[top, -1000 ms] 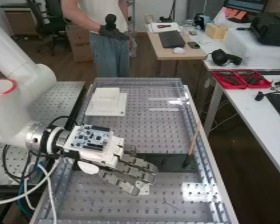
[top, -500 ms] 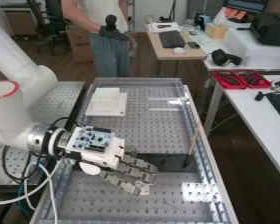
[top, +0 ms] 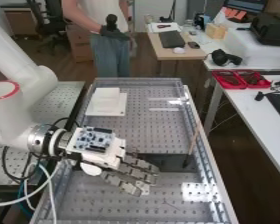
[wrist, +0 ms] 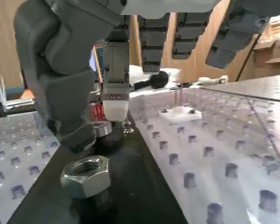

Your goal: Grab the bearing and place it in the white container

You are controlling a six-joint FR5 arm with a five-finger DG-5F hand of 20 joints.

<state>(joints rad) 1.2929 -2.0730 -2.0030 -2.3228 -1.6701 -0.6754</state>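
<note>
The hand (top: 127,175) is over the dark strip in the near half of the bench, fingers extended and relaxed. In the wrist view, the hand (wrist: 57,75) has its thumb and one pale-tipped finger beside a silver ring, likely the bearing (wrist: 103,128), which sits on the dark strip; the hand's fingers are not curled round it. Whether they touch it, I cannot tell. A hex nut (wrist: 86,176) stands on the same strip. Toward the far left of the bench lies the white container (top: 107,104), square and low.
The dark strip (top: 174,162) crosses the perforated bench. A thin brown stick (top: 192,148) leans near the bench's right rail. Close to the fingertips is a small white piece (top: 145,189), seen with upright pins as a white base (wrist: 180,114) in the wrist view.
The fingers have hardly shifted in the high view, their tips no nearer the small white piece. The arm has hardly moved.
</note>
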